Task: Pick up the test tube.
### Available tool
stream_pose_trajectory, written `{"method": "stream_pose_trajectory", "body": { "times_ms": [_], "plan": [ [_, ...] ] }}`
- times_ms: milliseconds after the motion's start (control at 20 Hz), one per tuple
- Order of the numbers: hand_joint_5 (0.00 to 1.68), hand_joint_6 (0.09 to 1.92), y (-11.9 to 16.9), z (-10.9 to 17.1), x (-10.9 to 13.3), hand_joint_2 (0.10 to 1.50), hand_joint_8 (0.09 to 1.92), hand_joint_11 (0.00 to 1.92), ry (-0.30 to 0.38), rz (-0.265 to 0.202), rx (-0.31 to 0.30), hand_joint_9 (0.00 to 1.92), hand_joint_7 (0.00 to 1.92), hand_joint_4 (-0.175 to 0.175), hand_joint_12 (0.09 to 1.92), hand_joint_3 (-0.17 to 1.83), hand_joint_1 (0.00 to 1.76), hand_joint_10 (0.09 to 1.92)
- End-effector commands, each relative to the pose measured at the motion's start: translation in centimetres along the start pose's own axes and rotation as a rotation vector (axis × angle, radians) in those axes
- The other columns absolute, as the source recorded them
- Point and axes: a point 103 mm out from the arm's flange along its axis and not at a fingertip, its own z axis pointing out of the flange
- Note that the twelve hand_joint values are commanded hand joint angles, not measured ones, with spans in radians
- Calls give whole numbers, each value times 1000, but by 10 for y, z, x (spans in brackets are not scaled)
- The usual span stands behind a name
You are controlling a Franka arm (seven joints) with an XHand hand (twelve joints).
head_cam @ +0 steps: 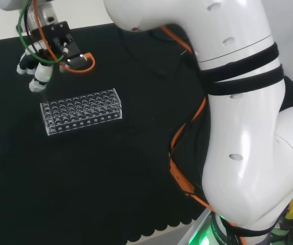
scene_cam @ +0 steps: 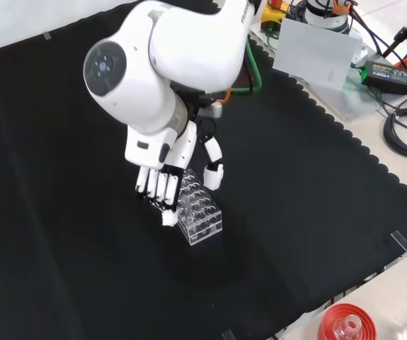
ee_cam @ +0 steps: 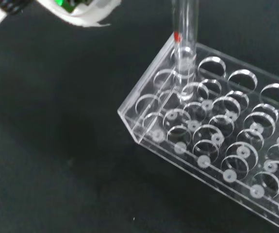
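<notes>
One test tube (ee_cam: 184,53) stands upright in a corner hole of the clear rack (head_cam: 81,111) on the black table (head_cam: 110,178), so it must come straight up; the hand (scene_cam: 162,185) hangs at that end, fingers pointing down, whether pinching it I cannot tell

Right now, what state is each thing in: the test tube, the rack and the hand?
test tube: upright, its lower end in a hole at the rack's corner.
rack: flat on the black cloth, other holes look empty.
hand: over the rack's end, fingers pointing down; grip on the tube not discernible.
</notes>
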Motion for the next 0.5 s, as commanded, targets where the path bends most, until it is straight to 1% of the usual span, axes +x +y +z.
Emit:
{"method": "stream_pose_trajectory", "body": {
  "times_ms": [50, 350, 500],
  "plan": [
    [352, 87, 5, 13, -2, 669, 853, 92, -27, 14, 35, 288, 340, -80, 1588, 624, 883, 984],
    [361, 87, 7, 19, -14, 665, 848, 102, -72, 38, 59, 303, 355, -80, 1581, 636, 889, 977],
    [365, 87, 7, 21, -23, 663, 847, 107, -84, 63, 69, 309, 360, -80, 1579, 640, 892, 974]
  ]
}}
